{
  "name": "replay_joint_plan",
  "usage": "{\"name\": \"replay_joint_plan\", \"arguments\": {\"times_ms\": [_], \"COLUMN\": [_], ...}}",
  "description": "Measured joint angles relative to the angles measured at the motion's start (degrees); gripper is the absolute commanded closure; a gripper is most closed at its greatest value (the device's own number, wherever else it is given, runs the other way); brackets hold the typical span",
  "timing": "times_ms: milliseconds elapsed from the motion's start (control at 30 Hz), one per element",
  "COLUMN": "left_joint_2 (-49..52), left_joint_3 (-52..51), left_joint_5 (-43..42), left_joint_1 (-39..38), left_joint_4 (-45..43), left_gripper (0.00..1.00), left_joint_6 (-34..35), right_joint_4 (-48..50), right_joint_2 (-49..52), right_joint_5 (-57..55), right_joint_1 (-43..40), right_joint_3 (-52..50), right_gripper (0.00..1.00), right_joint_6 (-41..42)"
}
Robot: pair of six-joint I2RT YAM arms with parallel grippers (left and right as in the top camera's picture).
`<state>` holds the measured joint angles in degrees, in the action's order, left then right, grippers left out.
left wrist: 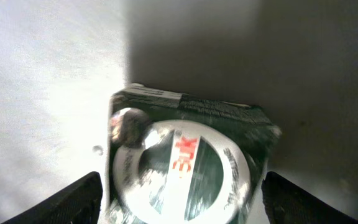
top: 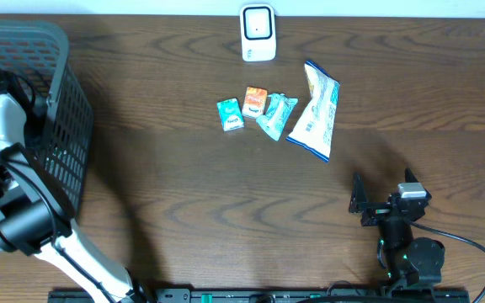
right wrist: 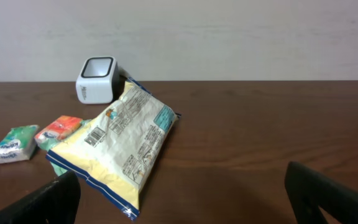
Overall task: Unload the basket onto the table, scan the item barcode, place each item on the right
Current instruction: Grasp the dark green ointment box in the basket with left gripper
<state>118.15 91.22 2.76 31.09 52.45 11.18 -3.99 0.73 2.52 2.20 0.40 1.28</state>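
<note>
In the left wrist view a dark green wrapped package (left wrist: 191, 155) with a white ring and red letters lies on a pale floor. My left gripper (left wrist: 182, 182) straddles it, one black finger (left wrist: 82, 199) on each side, and only narrow gaps show. From overhead the left arm (top: 2, 118) reaches down into the grey basket (top: 66, 109), hiding the gripper and package. The white barcode scanner (top: 258, 32) stands at the table's far edge. My right gripper (top: 359, 202) rests open near the front right, nothing between its fingers.
A yellow-and-white snack bag (top: 314, 109) lies right of centre, also close ahead in the right wrist view (right wrist: 123, 143). Beside it lie a green packet (top: 230, 114), an orange packet (top: 255, 99) and a teal packet (top: 274, 114). The basket fills the left edge.
</note>
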Motion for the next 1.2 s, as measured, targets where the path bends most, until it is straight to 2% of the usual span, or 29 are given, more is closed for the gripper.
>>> {"name": "replay_joint_plan", "arguments": {"times_ms": [67,233,267,333,400,667,1200], "left_joint_2": [-2.21,-9.03,-10.21,-11.76,-12.37,-11.17,-1.97], "left_joint_3": [0.0,0.0,0.0,0.02,0.15,-0.98,-1.88], "left_joint_5": [0.17,0.24,0.24,0.24,0.24,0.37,-1.03], "left_joint_1": [0.0,0.0,0.0,0.0,0.0,0.2,2.47], "left_joint_4": [0.0,-0.28,-0.33,-0.26,-0.09,-1.51,-4.26], "left_gripper": [0.27,0.27,0.27,0.17,0.17,0.16,0.15], "left_joint_6": [0.11,0.22,0.22,0.24,0.55,1.2,2.49], "right_joint_4": [0.0,0.0,0.0,0.0,0.0,0.0,0.0], "right_joint_2": [0.0,0.0,0.0,0.0,0.0,0.0,0.0], "right_joint_5": [0.0,0.0,-0.02,0.0,0.0,0.0,0.0], "right_joint_1": [0.0,0.0,0.0,0.0,0.0,0.0,0.0], "right_joint_3": [0.0,0.0,0.0,0.0,0.0,0.0,0.0], "right_gripper": [0.01,0.01,0.01,0.01,0.01,0.01,0.01], "right_joint_6": [0.0,0.0,0.0,0.0,0.0,0.0,0.0]}}
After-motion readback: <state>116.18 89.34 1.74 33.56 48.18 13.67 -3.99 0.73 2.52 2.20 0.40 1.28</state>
